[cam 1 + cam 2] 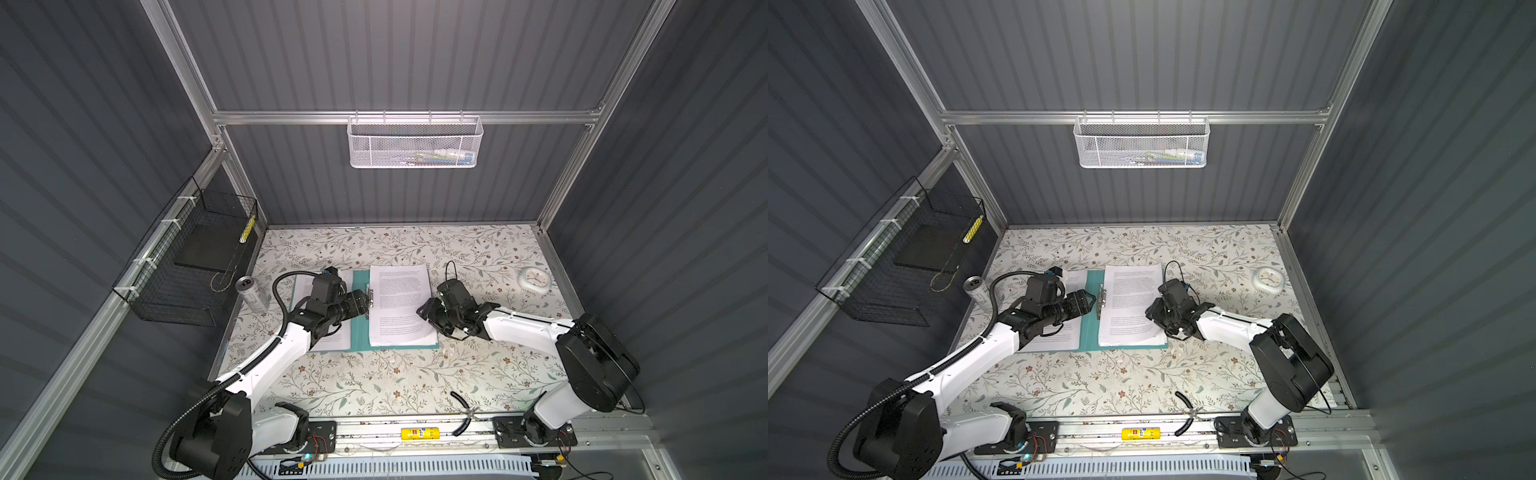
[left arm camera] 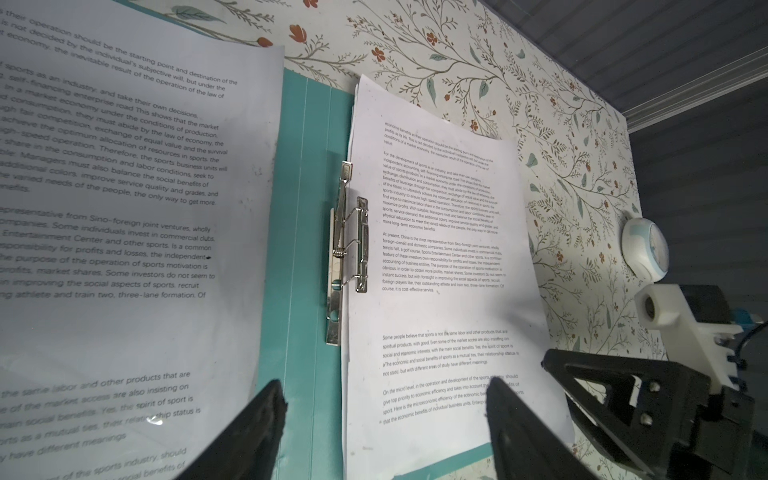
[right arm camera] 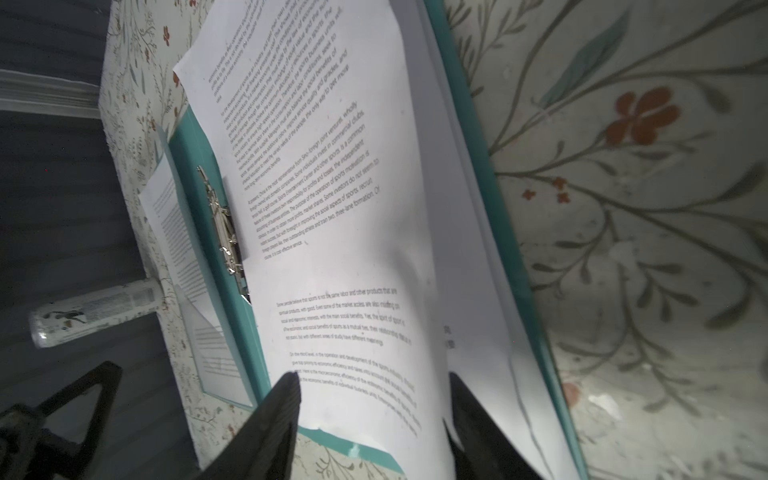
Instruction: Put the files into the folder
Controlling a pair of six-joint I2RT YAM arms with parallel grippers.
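Left wrist view looks along the thin teal-green card folder (image 2: 307, 208), which lies open and flat on the floral-patterned table (image 2: 540, 104); its silver metal clip (image 2: 349, 241) runs along the inner spine, just beside the nearest paper edge.

In both top views the folder sits mid-table, and the white paper files printed with black text lie on it in two lots; one stack (image 1: 401, 303) covers the right half, its top sheet turned slightly askew and reaching past the cover's far edge; the other sheets (image 1: 338, 338) lie on the left half, partly hidden under the left arm.

The left end effector (image 1: 366, 307) hovers over the spine close to the clip; its jaws stand wide apart with nothing between them.

The right end effector (image 1: 426, 311) is at the right-hand edge of the stack; its jaws are parted. The right wrist view shows the bowed near edge of the top sheet (image 3: 353, 208) passing between the fingers (image 3: 286, 399); whether either finger touches the paper cannot be told.

A silver drink can (image 1: 251, 293) stands at the table's left edge, near the folder; a round white clock (image 1: 535, 279) lies toward the right rear, well apart from it.
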